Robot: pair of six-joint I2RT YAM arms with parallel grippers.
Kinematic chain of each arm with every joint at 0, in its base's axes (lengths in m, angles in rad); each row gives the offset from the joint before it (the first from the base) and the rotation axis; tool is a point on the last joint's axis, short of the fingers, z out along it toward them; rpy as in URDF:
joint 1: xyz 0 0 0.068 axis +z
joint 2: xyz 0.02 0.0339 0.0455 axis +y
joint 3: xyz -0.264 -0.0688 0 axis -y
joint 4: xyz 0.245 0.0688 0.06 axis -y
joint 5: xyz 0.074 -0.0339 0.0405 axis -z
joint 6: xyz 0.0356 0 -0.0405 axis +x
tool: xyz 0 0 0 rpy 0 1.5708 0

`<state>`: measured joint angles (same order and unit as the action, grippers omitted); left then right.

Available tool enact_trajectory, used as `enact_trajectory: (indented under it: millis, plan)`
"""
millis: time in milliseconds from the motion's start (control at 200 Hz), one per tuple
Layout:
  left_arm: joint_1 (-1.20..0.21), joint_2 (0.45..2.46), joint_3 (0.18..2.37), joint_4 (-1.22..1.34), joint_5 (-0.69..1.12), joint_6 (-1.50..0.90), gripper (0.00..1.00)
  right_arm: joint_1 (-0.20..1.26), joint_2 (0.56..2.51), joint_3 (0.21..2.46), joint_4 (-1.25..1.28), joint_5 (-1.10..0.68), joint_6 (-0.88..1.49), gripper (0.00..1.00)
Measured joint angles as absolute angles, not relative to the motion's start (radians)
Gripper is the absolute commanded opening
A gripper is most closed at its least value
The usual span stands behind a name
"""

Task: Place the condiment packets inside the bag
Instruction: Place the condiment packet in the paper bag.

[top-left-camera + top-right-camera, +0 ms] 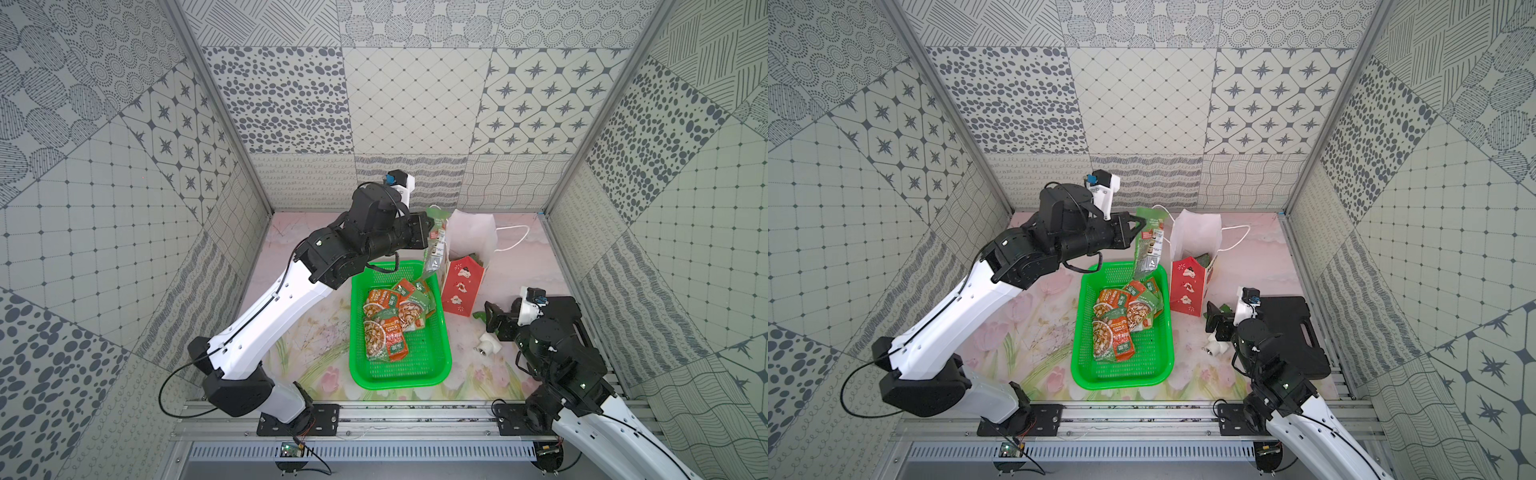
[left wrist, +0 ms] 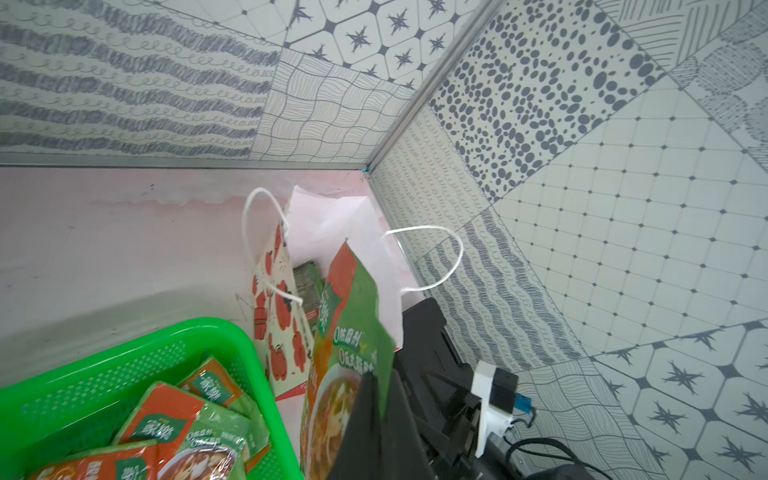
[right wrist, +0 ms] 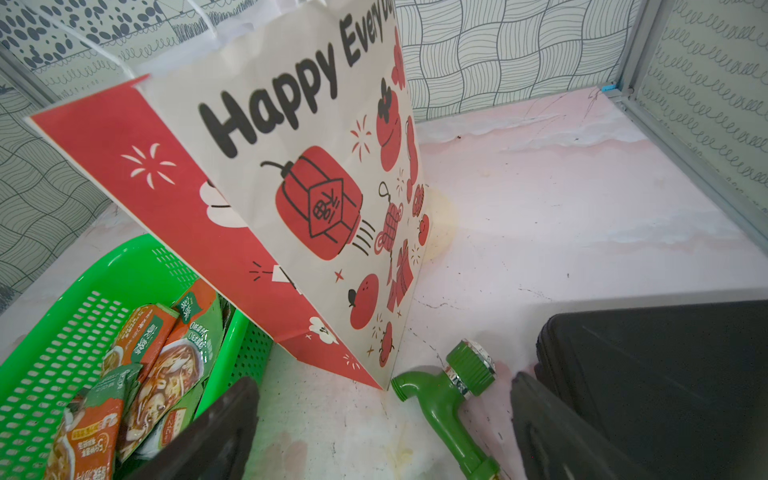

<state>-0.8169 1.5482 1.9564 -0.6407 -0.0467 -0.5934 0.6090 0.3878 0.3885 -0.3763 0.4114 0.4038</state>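
showing legible lettering on the bag [image 3: 266, 174], right wrist view only

left tool [image 1: 429, 225]: clamps packet [image 1: 434, 253] | packet: hangs beside bag [image 1: 459, 289] | basket [image 1: 399, 384]: holds other packets [image 1: 388, 322]

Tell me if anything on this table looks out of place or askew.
Yes: a green plastic tap lies on its side at the foot of the bag, with a white fitting loose near it. Neither belongs with the condiment packets.
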Motion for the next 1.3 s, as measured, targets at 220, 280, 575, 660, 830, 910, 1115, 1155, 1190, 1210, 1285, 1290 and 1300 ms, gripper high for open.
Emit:
enact_trajectory:
  millis: [220, 280, 575, 660, 830, 910, 1115, 1155, 1190, 1210, 1285, 1290, 1300]
  plan:
    - [-0.841, 1.716, 2.088, -0.536, -0.007, -0.575, 0.0, 0.609, 0.438, 0.389, -0.337, 0.397, 0.4, 0.97]
    - [-0.848, 1.766, 2.127, -0.515, -0.004, -0.571, 0.0, 0.609, 0.442, 0.389, -0.332, 0.395, 0.399, 0.97]
    - [-0.861, 2.061, 2.437, -0.497, -0.015, -0.523, 0.0, 0.609, 0.447, 0.389, -0.324, 0.389, 0.392, 0.97]
    - [-0.861, 2.115, 2.489, -0.516, -0.025, -0.512, 0.0, 0.609, 0.448, 0.389, -0.323, 0.384, 0.392, 0.97]
    - [-0.861, 2.156, 2.518, -0.57, -0.04, -0.491, 0.42, 0.609, 0.465, 0.389, -0.313, 0.368, 0.389, 0.97]
    - [-0.861, 2.155, 2.525, -0.591, -0.041, -0.485, 0.61, 0.609, 0.477, 0.389, -0.309, 0.36, 0.389, 0.97]
    - [-0.861, 2.093, 2.517, -0.668, -0.036, -0.477, 0.72, 0.609, 0.484, 0.389, -0.295, 0.336, 0.385, 0.97]
    - [-0.861, 2.061, 2.494, -0.68, -0.033, -0.476, 0.73, 0.609, 0.484, 0.389, -0.293, 0.33, 0.385, 0.97]
    - [-0.861, 2.033, 2.469, -0.688, -0.031, -0.476, 0.74, 0.609, 0.484, 0.389, -0.29, 0.323, 0.384, 0.97]
    - [-0.861, 2.016, 2.452, -0.689, -0.03, -0.474, 0.75, 0.609, 0.484, 0.389, -0.289, 0.32, 0.384, 0.97]
    - [-0.861, 1.933, 2.356, -0.69, -0.029, -0.469, 0.77, 0.609, 0.484, 0.389, -0.284, 0.309, 0.383, 0.96]
    - [-0.861, 1.926, 2.347, -0.692, -0.029, -0.469, 0.78, 0.609, 0.484, 0.389, -0.284, 0.308, 0.383, 0.97]
    - [-0.861, 1.91, 2.326, -0.687, -0.029, -0.468, 0.78, 0.609, 0.484, 0.389, -0.283, 0.305, 0.382, 0.97]
